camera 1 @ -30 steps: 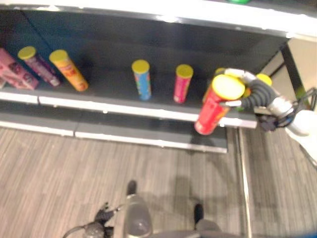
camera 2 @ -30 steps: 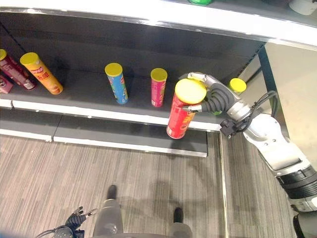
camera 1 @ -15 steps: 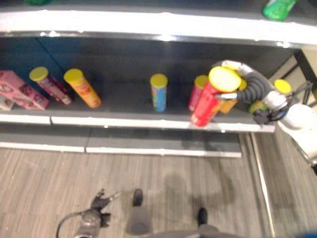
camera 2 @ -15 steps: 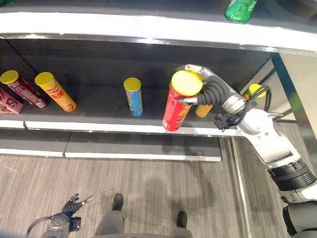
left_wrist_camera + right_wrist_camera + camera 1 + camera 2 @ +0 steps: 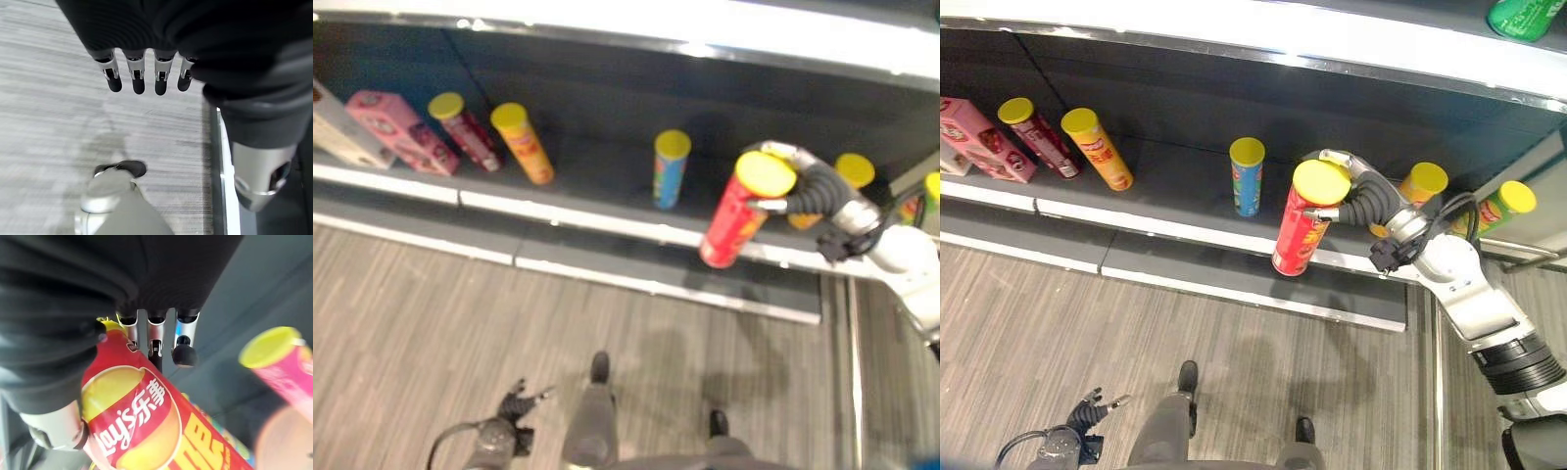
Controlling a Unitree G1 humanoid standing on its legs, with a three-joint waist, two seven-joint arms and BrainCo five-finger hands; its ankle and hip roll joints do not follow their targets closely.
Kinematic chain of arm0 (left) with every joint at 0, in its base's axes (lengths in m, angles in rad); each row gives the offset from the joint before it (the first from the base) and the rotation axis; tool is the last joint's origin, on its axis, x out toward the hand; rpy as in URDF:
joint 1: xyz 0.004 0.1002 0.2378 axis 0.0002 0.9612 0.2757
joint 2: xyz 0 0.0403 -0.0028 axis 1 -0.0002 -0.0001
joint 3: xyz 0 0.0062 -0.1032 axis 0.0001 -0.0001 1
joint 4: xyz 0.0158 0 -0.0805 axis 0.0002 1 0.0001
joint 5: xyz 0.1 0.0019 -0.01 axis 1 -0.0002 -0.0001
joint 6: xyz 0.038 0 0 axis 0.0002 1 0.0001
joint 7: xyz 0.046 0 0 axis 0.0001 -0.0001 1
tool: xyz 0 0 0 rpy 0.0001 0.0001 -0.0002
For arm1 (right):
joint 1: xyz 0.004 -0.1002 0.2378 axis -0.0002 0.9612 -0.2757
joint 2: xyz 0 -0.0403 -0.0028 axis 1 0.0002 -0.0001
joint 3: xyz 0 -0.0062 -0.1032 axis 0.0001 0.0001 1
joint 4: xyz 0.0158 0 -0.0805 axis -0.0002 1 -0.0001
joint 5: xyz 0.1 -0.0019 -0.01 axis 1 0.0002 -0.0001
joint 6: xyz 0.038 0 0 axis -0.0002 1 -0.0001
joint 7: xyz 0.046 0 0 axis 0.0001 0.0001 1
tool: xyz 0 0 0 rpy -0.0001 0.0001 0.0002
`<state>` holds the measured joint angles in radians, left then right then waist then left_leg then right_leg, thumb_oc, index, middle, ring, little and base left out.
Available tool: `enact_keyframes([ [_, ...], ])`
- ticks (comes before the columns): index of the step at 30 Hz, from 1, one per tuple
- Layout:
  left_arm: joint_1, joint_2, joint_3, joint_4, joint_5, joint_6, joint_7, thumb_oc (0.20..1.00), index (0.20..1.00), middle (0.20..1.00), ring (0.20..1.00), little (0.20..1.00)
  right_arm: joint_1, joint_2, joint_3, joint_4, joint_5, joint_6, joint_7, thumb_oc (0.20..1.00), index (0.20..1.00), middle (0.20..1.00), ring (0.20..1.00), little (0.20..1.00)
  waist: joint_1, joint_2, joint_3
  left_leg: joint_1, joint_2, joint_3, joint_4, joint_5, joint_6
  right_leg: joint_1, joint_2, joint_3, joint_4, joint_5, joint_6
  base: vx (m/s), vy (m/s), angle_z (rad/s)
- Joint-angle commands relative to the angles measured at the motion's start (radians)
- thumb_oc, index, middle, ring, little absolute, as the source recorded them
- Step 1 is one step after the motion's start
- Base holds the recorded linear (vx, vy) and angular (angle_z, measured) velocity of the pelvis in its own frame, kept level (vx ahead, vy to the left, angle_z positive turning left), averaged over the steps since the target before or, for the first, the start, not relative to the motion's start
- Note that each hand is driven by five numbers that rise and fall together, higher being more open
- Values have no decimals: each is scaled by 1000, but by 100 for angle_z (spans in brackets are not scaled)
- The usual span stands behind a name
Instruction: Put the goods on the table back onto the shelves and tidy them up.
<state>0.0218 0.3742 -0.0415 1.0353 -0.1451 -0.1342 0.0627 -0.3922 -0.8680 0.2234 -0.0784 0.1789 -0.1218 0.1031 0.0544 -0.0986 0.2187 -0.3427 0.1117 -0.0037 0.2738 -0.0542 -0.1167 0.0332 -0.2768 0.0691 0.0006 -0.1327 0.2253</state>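
Note:
A red chip can [image 5: 1298, 230] with a yellow lid hangs tilted at the front edge of the dark shelf [image 5: 1165, 219]. My right hand [image 5: 1363, 198] is shut on it near the lid, and the right wrist view shows the fingers [image 5: 155, 333] curled round the red can [image 5: 146, 426]. Further left on the shelf stand a blue can [image 5: 1247, 176], an orange can [image 5: 1097, 149] and a dark red can [image 5: 1033, 137]. Behind the hand stands another orange can [image 5: 1422, 184]. A pink can [image 5: 288, 362] stands close by. My left hand [image 5: 1087, 411] hangs low over the floor, fingers [image 5: 137, 78] straight.
A pink box [image 5: 979, 139] lies at the shelf's left end. A green can [image 5: 1498, 208] leans at the far right. A green item [image 5: 1526, 15] sits on the upper shelf. Below is a lower ledge [image 5: 1234, 279], then grey wood-look floor [image 5: 1038, 323].
The whole view has shifted, so the camera moved. My right hand still holds the red can, tilted at the shelf's front edge. The left hand stays low.

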Motion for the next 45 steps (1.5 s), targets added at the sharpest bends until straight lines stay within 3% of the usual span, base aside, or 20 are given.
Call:
enact_keyframes([
  [1, 3, 35, -48, -24, 25, -23, -1, 1000, 1000, 1000, 1000, 1000, 4, -52, -59, -90, -34, -50, -27, 200, 200, 200, 200, 200, -2, 66, -112, 85, 217, -38, -144, 80, -145, 20, -129, 0, -73, 199, 37, 127, 615, -47],
  [4, -10, 79, -45, -34, 34, -12, -4, 1000, 1000, 1000, 1000, 1000, -14, -1, -37, -85, -45, -44, -41, 200, 200, 200, 200, 200, -25, 69, -94, 107, 138, 3, -150, 18, -89, -108, -192, 4, -41, 430, 22, 39, 591, -24],
  [5, -7, 88, -33, -34, 35, -7, 0, 1000, 1000, 1000, 1000, 1000, -19, 4, -38, -85, -51, -46, -47, 200, 200, 200, 200, 200, -26, 69, -95, 108, 129, 13, -159, 18, -77, -114, -178, -9, -41, 428, 22, 25, 442, -19],
  [8, -10, 112, -27, -11, 57, -3, -4, 1000, 1000, 1000, 1000, 1000, -74, -7, -24, -87, -43, -48, -48, 200, 200, 200, 200, 200, -35, 50, -85, 137, 84, 66, -209, 18, -45, -136, -34, -15, -15, 295, 3, 3, 285, -3],
  [9, -10, 112, -26, -10, 57, -3, -4, 1000, 1000, 1000, 1000, 1000, -76, -7, -23, -86, -43, -48, -48, 200, 200, 200, 200, 200, -36, 50, -86, 135, 83, 66, -210, 21, -44, -139, -34, -14, -14, 295, 3, -47, 338, -7],
  [10, -22, 116, -35, 25, 78, 3, 1, 1000, 1000, 1000, 1000, 1000, -123, -3, 5, -57, -19, -57, -53, 200, 200, 200, 200, 200, -43, 39, -67, 163, 47, 95, -238, 18, -20, -171, 100, -22, 26, 170, -10, -19, 319, -28],
  [11, 1, 109, -33, 67, 146, 34, 10, 1000, 1000, 1000, 1000, 1000, -97, 9, 6, 27, -41, -86, -76, 200, 200, 200, 200, 200, -24, 37, -69, 191, 28, 113, -253, 1, -10, -149, 140, -69, 20, 101, -26, -18, 318, -39],
  [13, -25, 117, -60, 69, 135, 9, 13, 1000, 1000, 1000, 1000, 1000, -139, 8, 21, 25, -47, -89, -65, 200, 200, 200, 200, 200, -30, 31, -52, 178, 8, 94, -249, 15, -8, -134, 157, -39, 18, 105, -14, -1, 87, -23],
  [14, -41, 108, -79, 56, 125, 18, -3, 1000, 1000, 1000, 1000, 1000, -147, -3, 27, -17, -46, -81, -71, 200, 200, 200, 200, 200, -38, 23, -43, 198, -6, 77, -261, 22, -3, -142, 194, 14, 22, 94, -37, 69, 117, 5],
  [15, -57, 100, -89, 63, 118, 14, 4, 1000, 1000, 1000, 1000, 1000, -196, 0, 64, 14, -43, -33, -76, 200, 200, 200, 200, 200, -38, 21, -30, 216, -15, 92, -260, 21, -3, -126, 191, 22, 10, 106, -38, 143, 119, 27],
  [26, -81, 22, -125, 9, 123, 8, 1, 1000, 1000, 1000, 1000, 1000, -132, 51, 35, 17, -31, -42, -73, 200, 200, 200, 200, 200, -93, 49, -64, 288, -26, 145, -322, 10, 4, -94, 184, 25, -65, 141, -27, 69, 41, 0],
  [30, -85, 32, -121, -41, 114, 1, 4, 1000, 1000, 1000, 1000, 1000, -113, 46, 18, 2, -32, -47, -71, 200, 200, 200, 200, 200, -86, 47, -30, 172, -36, 125, -72, -63, 2, -108, 154, 23, -51, 123, -30, -22, 37, -20],
  [33, -51, 42, -106, -93, 87, -3, 0, 1000, 1000, 1000, 1000, 1000, -86, 45, -12, 11, -41, -40, -82, 200, 200, 200, 200, 200, -74, 65, -13, 69, 24, 126, 92, -51, -28, -104, 110, 18, -38, 112, -20, 26, 211, 17],
  [35, -35, 44, -99, -110, 78, -6, -4, 1000, 1000, 1000, 1000, 1000, -78, 45, -20, 18, -42, -41, -86, 200, 200, 200, 200, 200, -68, 71, -14, 64, 64, 127, 86, -37, -37, -105, 88, 18, -36, 113, -11, 80, 371, 3],
  [36, -16, 51, -94, -133, 53, -10, -14, 1000, 1000, 1000, 1000, 1000, -60, 48, -37, 33, -46, -38, -95, 200, 200, 200, 200, 200, -64, 71, -18, 57, 181, 100, 57, 14, -64, -110, 15, 26, -34, 121, 15, 103, 612, -9],
  [38, 2, 75, -100, -191, 16, -18, -14, 1000, 1000, 1000, 1000, 1000, -11, 67, -58, 51, -49, -43, -114, 200, 200, 200, 200, 200, -42, 65, -51, 66, 345, -13, -32, 175, -137, -118, -58, 50, -60, 148, 37, 157, 817, 16],
  [41, 13, 108, -112, -242, 8, -31, -1, 1000, 1000, 1000, 1000, 1000, 35, 97, -82, 60, -45, -50, -129, 200, 200, 200, 200, 200, -29, 58, -71, 74, 405, -92, -85, 238, -145, -120, -111, 56, -74, 179, 37, 109, 703, -19],
  [43, 26, 131, -115, -290, -21, -35, 3, 1000, 1000, 1000, 1000, 1000, 49, 129, -76, 49, -39, -52, -124, 200, 200, 200, 200, 200, -19, 50, -69, 89, 361, -170, -40, 170, -145, -137, -163, 65, -69, 289, 37, 17, 741, -22],
  [44, 26, 131, -115, -290, -21, -35, 3, 1000, 1000, 1000, 1000, 1000, 49, 129, -76, 49, -39, -52, -124, 200, 200, 200, 200, 200, -19, 50, -69, 88, 361, -170, -40, 170, -145, -138, -163, 65, -69, 289, 37, -13, 964, -67],
  [45, 28, 145, -126, -283, 11, -25, -28, 1000, 1000, 1000, 1000, 1000, 85, 132, -135, 45, -47, -39, -116, 200, 200, 200, 200, 200, -66, 61, -80, 139, 396, -112, 19, -18, -145, -154, -221, 60, -88, 344, 37, -94, 967, -40],
])
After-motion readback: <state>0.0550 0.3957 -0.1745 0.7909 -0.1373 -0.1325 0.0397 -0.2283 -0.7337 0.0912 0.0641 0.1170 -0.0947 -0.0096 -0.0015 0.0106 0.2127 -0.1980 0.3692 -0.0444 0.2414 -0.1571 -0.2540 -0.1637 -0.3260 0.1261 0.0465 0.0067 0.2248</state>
